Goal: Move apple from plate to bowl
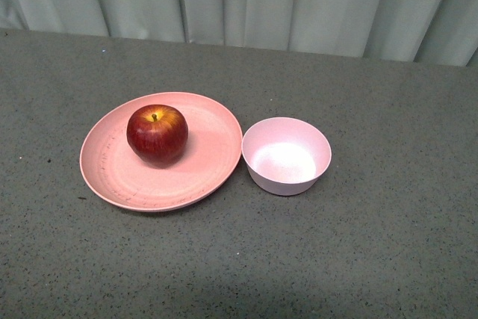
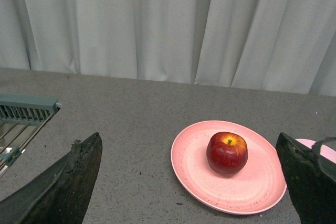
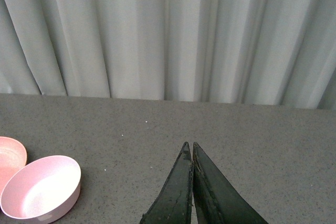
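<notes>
The dark-red apple (image 1: 157, 134) with a yellow patch at its stem sits on the wide salmon-pink plate (image 1: 213, 156), left of centre on the table. Right beside the plate stands the small pale-pink bowl (image 1: 287, 156), with nothing in it. No arm shows in the front view. In the left wrist view my left gripper (image 2: 189, 142) is open and short of the plate (image 2: 260, 182), its dark fingers (image 2: 68, 182) spread wide on either side of the apple (image 2: 227, 153). My right gripper (image 3: 189, 146) is shut with nothing in it, over bare table beside the bowl (image 3: 41, 186).
A grey-green rack (image 2: 23, 114) stands at the table's edge in the left wrist view. A pale curtain (image 1: 246, 1) hangs behind the grey speckled table (image 1: 388, 244).
</notes>
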Action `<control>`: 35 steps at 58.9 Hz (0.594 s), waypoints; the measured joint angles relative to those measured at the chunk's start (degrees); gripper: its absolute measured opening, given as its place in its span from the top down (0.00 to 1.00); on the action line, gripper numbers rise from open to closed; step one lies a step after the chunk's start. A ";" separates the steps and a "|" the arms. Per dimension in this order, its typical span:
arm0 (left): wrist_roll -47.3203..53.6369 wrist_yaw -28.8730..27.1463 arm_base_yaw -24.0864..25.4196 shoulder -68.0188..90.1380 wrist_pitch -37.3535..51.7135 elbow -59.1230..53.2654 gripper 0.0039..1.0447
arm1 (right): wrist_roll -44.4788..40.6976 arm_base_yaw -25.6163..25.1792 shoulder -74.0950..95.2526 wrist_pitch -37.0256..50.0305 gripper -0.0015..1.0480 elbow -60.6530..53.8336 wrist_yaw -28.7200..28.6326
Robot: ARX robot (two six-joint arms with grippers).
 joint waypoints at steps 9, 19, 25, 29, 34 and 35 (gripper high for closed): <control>0.00 0.00 0.00 0.00 0.00 0.00 0.06 | 0.00 0.00 -6.47 -6.01 0.99 -0.02 -0.02; 0.00 0.00 0.00 0.00 0.00 0.00 0.06 | 0.00 0.00 -11.78 -11.08 0.99 -0.02 -0.02; 0.00 0.00 0.00 0.00 0.00 0.00 0.06 | 0.00 0.00 -14.93 -14.19 0.99 -0.02 -0.02; 0.00 0.00 0.00 0.00 0.00 0.00 0.06 | 0.00 0.00 -16.37 -15.61 0.99 -0.02 -0.02; 0.00 0.00 0.00 0.00 0.00 0.00 0.06 | 0.00 0.00 -17.84 -17.05 0.99 -0.02 -0.02; 0.00 0.00 0.00 0.00 0.00 0.00 0.06 | 0.00 0.00 -17.99 -17.18 0.99 -0.02 -0.02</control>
